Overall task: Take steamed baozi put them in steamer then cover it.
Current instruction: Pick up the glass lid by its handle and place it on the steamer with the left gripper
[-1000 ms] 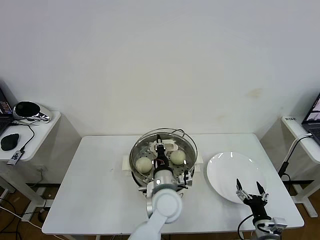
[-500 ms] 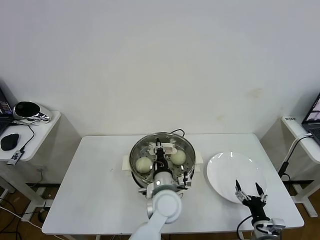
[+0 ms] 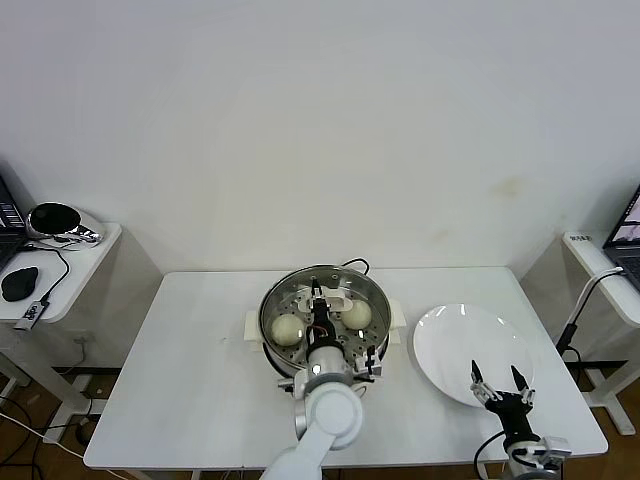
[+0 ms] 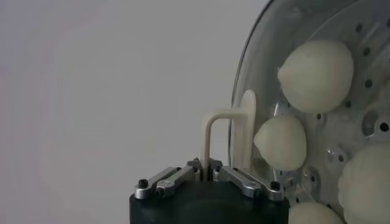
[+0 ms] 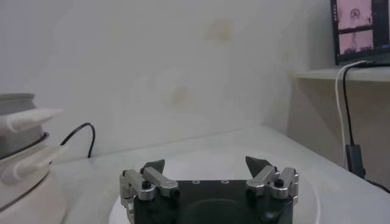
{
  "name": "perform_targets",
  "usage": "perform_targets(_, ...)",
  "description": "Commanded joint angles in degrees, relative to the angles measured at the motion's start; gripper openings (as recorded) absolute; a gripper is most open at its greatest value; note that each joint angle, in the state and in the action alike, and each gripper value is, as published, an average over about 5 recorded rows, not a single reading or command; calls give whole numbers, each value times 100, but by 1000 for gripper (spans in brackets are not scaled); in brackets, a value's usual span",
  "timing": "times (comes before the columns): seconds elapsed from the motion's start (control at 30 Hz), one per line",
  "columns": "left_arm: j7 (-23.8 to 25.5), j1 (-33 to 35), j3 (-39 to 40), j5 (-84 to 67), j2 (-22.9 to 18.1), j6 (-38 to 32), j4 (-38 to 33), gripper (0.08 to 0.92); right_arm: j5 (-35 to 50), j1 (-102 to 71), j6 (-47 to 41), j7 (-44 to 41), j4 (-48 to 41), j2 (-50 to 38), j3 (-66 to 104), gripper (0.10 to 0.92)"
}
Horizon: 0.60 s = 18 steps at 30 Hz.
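Left claw (image 3: pixel 318 300) is clenched on the cream oblong handle (image 4: pixel 222 137) of the round clear glass cover (image 3: pixel 330 305) with metal rim, held over the shiny round stainless-steel steamer (image 3: pixel 372 334). Smooth cream-white round baozi (image 3: pixel 286 328) lie on the perforated tray inside; in the left wrist view four show through the glass. Right claw (image 3: pixel 501 385) hangs released, fingers spread, at the near edge of a flat white round plate (image 3: pixel 455 340). Both stand on a white rectangular worktop (image 3: pixel 195 360) against a plain white wall.
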Motion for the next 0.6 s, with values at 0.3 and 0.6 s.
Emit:
perform_targets(0.3, -394, 101, -37, -340, 7, -160, -114, 145, -2, 2, 12, -5, 0, 4, 13, 823)
perform_targets(0.6, -341, 204, 66, -714, 37, -241, -630, 368, -1, 6, 18, -12, -28, -15, 31, 823)
